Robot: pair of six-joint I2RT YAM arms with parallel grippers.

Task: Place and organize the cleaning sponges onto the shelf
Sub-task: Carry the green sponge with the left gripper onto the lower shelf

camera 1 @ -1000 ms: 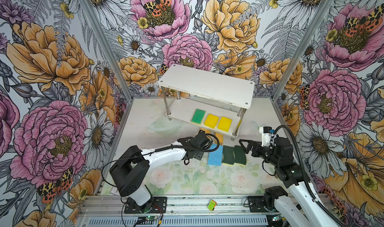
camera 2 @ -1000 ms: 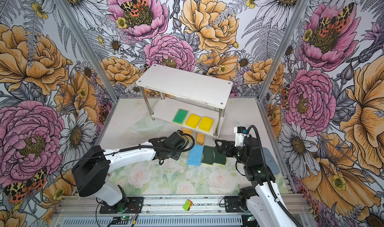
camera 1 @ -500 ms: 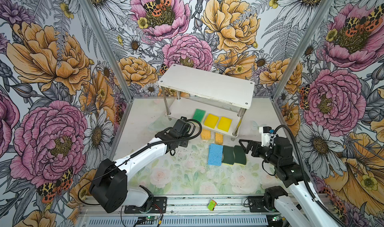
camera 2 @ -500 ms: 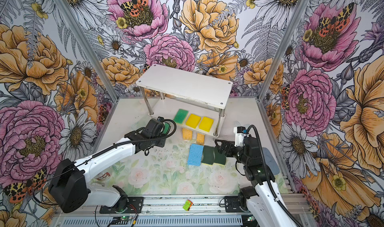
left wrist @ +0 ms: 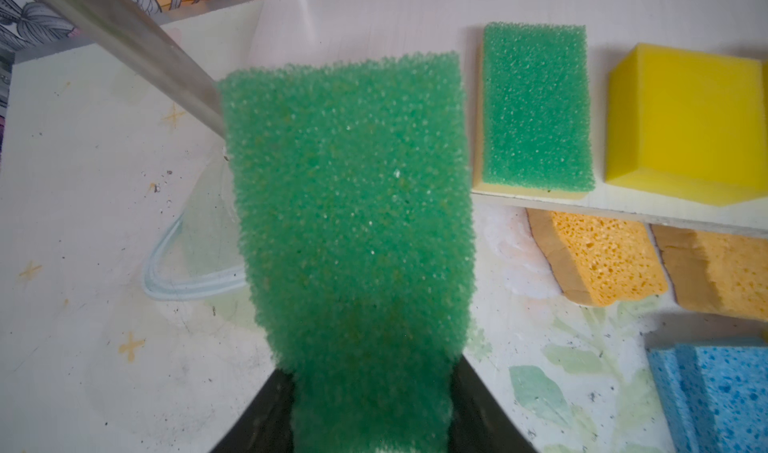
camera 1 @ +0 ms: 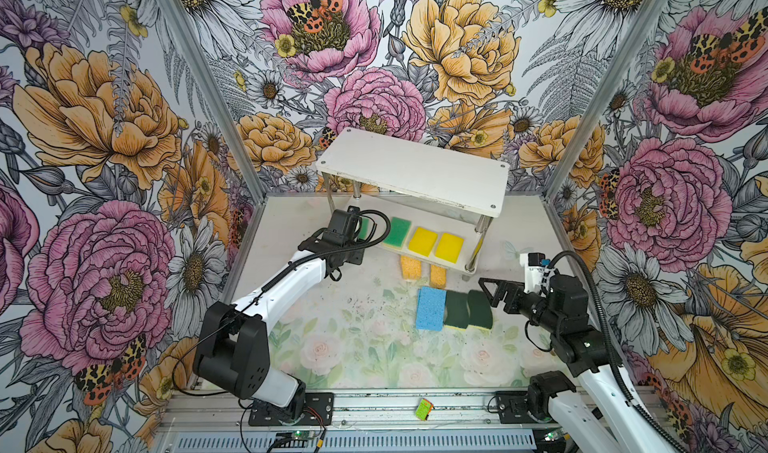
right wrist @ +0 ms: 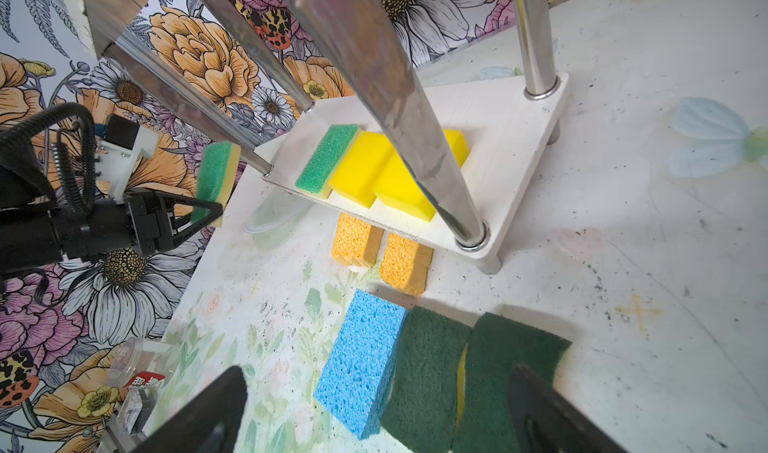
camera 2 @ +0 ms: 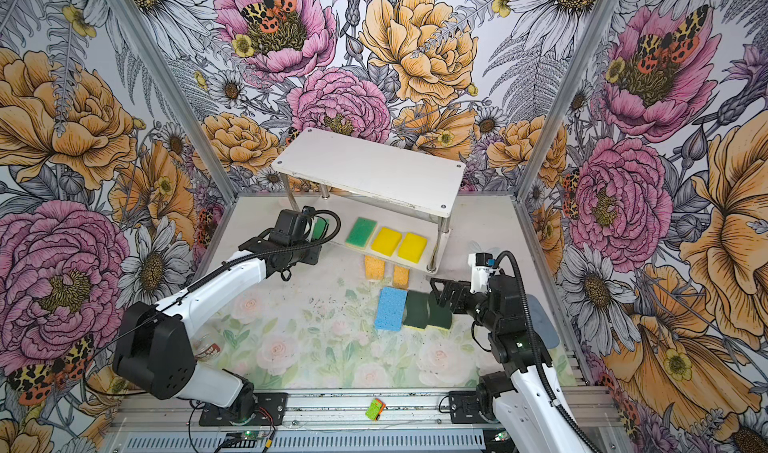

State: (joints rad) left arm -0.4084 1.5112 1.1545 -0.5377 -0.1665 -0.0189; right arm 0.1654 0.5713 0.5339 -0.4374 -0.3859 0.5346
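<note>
My left gripper is shut on a green-topped sponge, held at the left end of the white shelf just off its lower board. On that board lie another green-topped sponge and two yellow sponges. Two orange sponges sit on the table in front of the shelf. Nearer the front lie a blue sponge and two dark-green wavy sponges. My right gripper hangs open just above the right dark-green sponge, touching nothing.
A shiny shelf post stands right beside the held sponge. A pale, rimmed shape is printed on the table under it. A small clear plastic tub sits at the front left. A small green and orange item rests on the front rail.
My left gripper has swung from beside the blue sponge back and left to the shelf's left end, carrying the green-topped sponge. The right arm has not moved.
</note>
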